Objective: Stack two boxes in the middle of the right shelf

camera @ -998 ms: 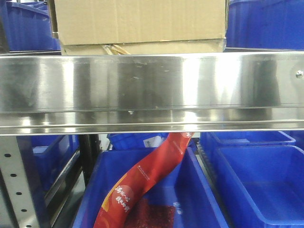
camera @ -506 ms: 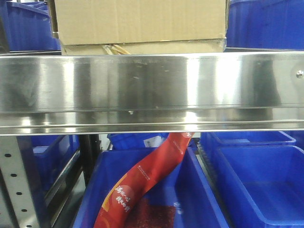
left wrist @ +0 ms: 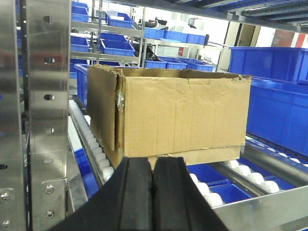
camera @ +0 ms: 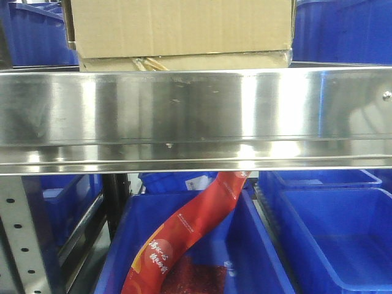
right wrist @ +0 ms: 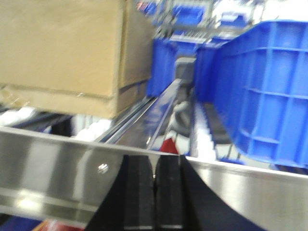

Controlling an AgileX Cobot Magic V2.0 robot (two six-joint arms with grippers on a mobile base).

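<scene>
Warehouse racking all around, crowded with blue plastic bins (camera: pixel 343 245). One large open-topped tan corrugated box on the polished steel shelf (camera: pixel 196 116): front flap folded down over its face, lower strip beneath showing torn yellowish tape. Below the shelf, one glossy red packet (camera: pixel 184 236), its writing unreadable. Left gripper (left wrist: pixel 153 197) and right gripper (right wrist: pixel 155 197) empty, black fingers pressed together, just before the shelf.

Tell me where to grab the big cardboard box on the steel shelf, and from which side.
Take the large box by its two upright side walls, one gripper on each, coming in from the open front above the shelf lip. It looks too wide for one gripper to span, sits squarely on the shelf rollers, and blue bins crowd its sides, so room there may be tight.
</scene>
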